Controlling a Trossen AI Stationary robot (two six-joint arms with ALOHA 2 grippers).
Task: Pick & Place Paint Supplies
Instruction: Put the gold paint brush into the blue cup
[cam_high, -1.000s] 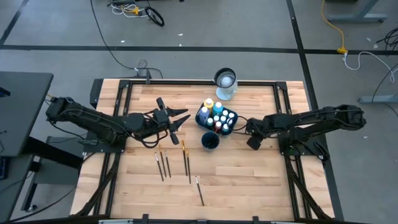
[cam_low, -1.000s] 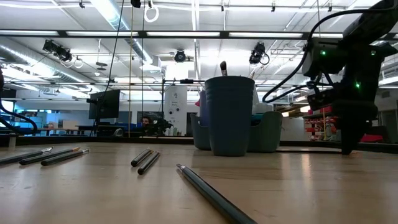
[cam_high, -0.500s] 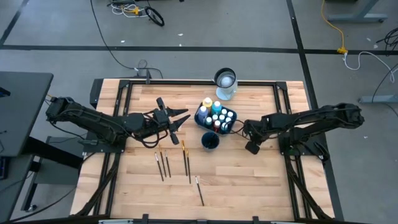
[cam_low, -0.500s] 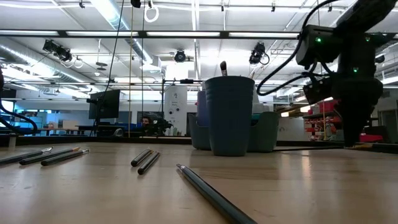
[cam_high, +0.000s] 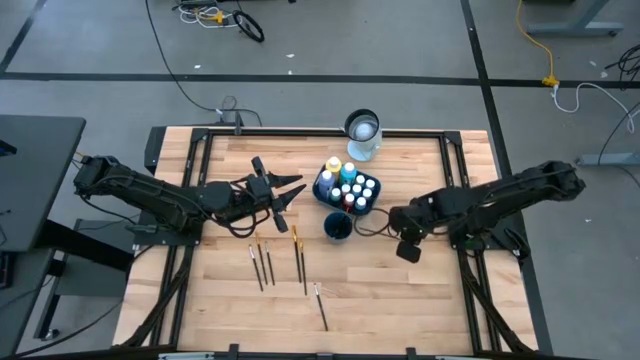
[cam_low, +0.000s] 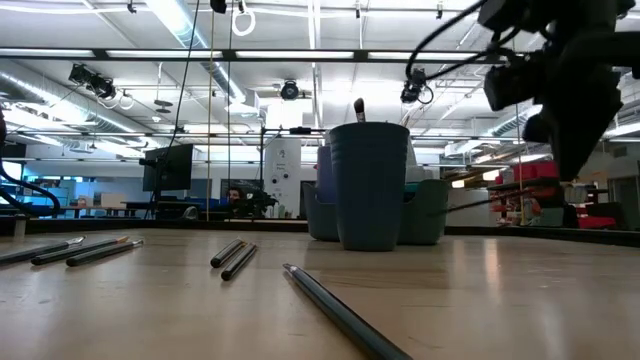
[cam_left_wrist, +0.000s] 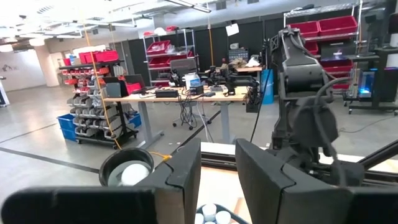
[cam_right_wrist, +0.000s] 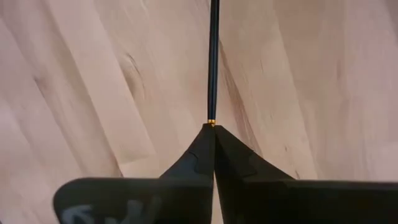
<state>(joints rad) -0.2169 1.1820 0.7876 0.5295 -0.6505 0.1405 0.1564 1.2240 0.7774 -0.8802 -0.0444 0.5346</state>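
Right gripper (cam_high: 388, 222) sits just right of the blue cup (cam_high: 338, 226), raised off the counter (cam_high: 400, 300). Its fingers (cam_right_wrist: 202, 152) are clamped tight on a thin dark brush (cam_right_wrist: 213, 62); the handle sticks straight out past the tips over bare wood, with a small gold band right at the pinch point. In the low view the same brush (cam_low: 480, 203) hangs nearly level in the air, pointing toward the cup (cam_low: 369, 185).

Left gripper (cam_high: 285, 192) hovers well to the left of the cup, fingers (cam_left_wrist: 186, 180) partly apart with a clear gap and nothing between them.

Paint bottles (cam_high: 352, 188) stand in a blue caddy (cam_high: 322, 190) touching the far side of the cup, yellow bottle (cam_high: 336, 166) at the caddy's far corner. 1 brush tip (cam_low: 359, 107) pokes up out of the cup.

Loose brushes (cam_high: 262, 264) lie on the counter left and near side of the cup: 3 dark ones together, 2 longer ones (cam_high: 299, 255) closer to the cup, 1 more (cam_high: 321, 305) toward the near edge.

Glass jar (cam_high: 363, 135) stands beyond the caddy, near the counter's far edge.
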